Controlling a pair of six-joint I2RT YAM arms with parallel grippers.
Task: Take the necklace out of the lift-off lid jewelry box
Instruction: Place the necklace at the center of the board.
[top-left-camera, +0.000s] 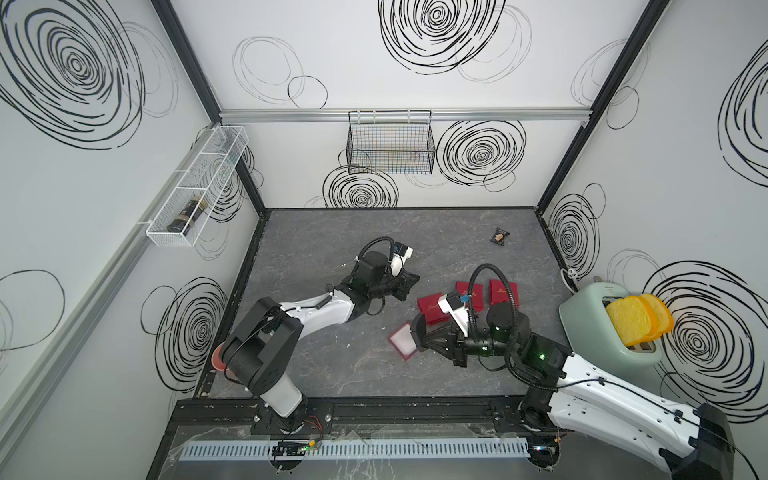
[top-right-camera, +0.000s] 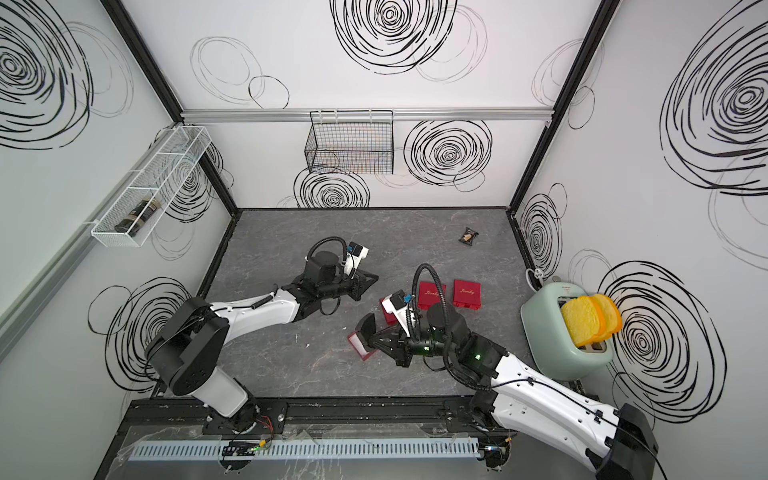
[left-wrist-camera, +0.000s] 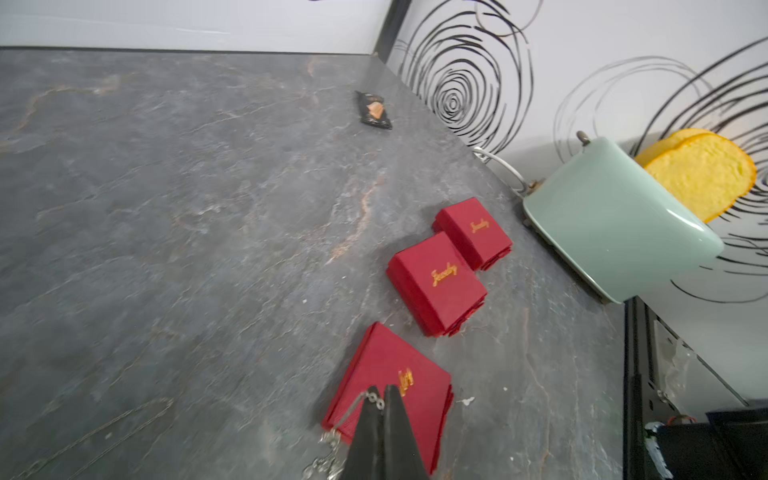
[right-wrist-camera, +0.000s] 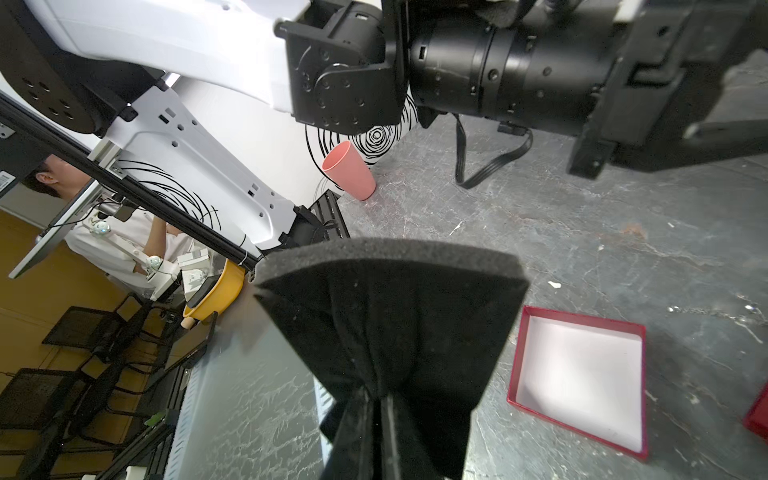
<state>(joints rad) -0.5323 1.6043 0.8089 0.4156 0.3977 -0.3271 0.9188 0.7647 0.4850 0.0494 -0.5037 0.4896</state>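
Holds thin silver chain necklace (left-wrist-camera: 330, 438) in closed left jaws, near red gold-lettered box (left-wrist-camera: 386, 365). Grips black foam pad (right-wrist-camera: 390, 316) in clamped right jaws, beside open red white-lined box base (right-wrist-camera: 577, 318) on grey table (left-wrist-camera: 166, 208).

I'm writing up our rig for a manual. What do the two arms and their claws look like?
The left arm and right arm have white shells with black joints and looped black cables. The left claw and right claw are black, with tapering fingers.
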